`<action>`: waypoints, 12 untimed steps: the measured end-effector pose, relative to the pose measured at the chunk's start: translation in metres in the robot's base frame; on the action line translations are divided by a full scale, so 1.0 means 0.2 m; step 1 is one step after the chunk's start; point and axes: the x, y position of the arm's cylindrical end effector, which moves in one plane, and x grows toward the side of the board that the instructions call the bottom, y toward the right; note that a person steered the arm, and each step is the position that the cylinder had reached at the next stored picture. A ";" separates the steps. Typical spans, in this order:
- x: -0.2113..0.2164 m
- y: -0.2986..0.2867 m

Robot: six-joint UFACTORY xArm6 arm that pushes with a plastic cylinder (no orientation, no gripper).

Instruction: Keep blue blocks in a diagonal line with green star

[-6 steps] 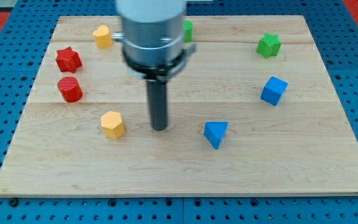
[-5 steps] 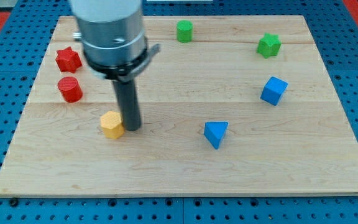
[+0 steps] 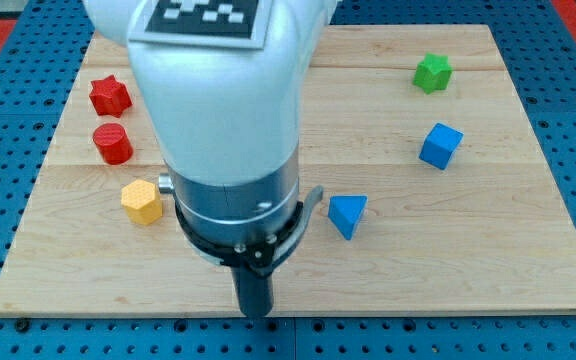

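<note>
The green star [image 3: 432, 72] sits at the view's upper right. The blue cube [image 3: 440, 145] lies just below it. The blue triangular block [image 3: 347, 214] lies further down and to the left, so the three run diagonally. My tip [image 3: 256, 312] is at the board's bottom edge, left of and below the blue triangle, touching no block. The arm's pale body hides much of the board's middle and top.
A red star [image 3: 110, 95] and a red cylinder [image 3: 113, 143] sit at the view's left. A yellow hexagonal block [image 3: 141, 201] lies below them, left of the arm. The wooden board [image 3: 528, 240] rests on a blue pegboard.
The yellow block has slid to the left. My tip left it and moved down to the board's bottom edge. The arm now hides the green cylinder and the other yellow block.
</note>
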 end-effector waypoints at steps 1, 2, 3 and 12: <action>0.00 0.01; 0.00 0.13; 0.00 0.59; -0.37 1.54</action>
